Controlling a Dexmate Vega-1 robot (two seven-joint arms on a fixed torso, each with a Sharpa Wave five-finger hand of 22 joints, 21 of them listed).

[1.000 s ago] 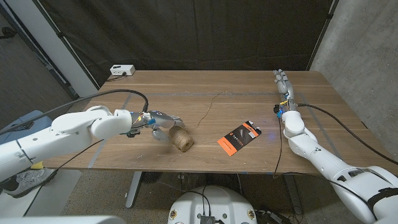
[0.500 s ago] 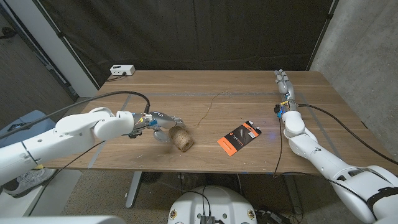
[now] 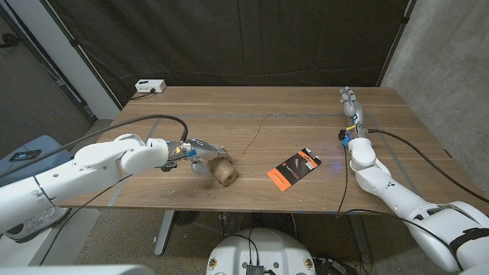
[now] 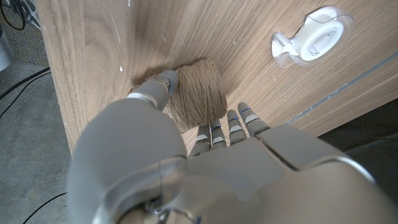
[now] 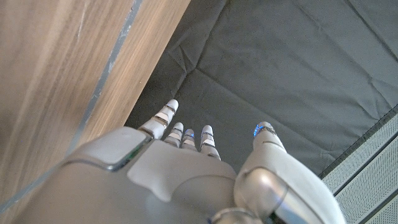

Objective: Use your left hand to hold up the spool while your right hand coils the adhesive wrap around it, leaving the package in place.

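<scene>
The spool [image 3: 222,170], a ball of tan twine, lies on the wooden table [image 3: 260,130] close to its front edge, left of the middle. The left hand [image 3: 200,149] reaches in from the left edge and is at the spool; in the left wrist view its fingers [image 4: 227,127] curve over one side of the spool [image 4: 198,92] and the thumb comes round the other, but the hand is open and not gripping it while the spool sits on the table. The adhesive wrap, a roll of tape in a clear dispenser [image 4: 309,41], lies on the table just beyond the spool in that view; in the head view it cannot be made out. The package [image 3: 293,169], a flat black and orange card, lies near the front edge right of the middle, well apart from the spool. A loose thin strand [image 3: 258,131] trails across the middle of the table. A small white box [image 3: 150,86] sits at the far left corner. The right hand [image 3: 349,102] rests near the far right corner, fingers [image 5: 186,137] straight and released, holding nothing.
</scene>
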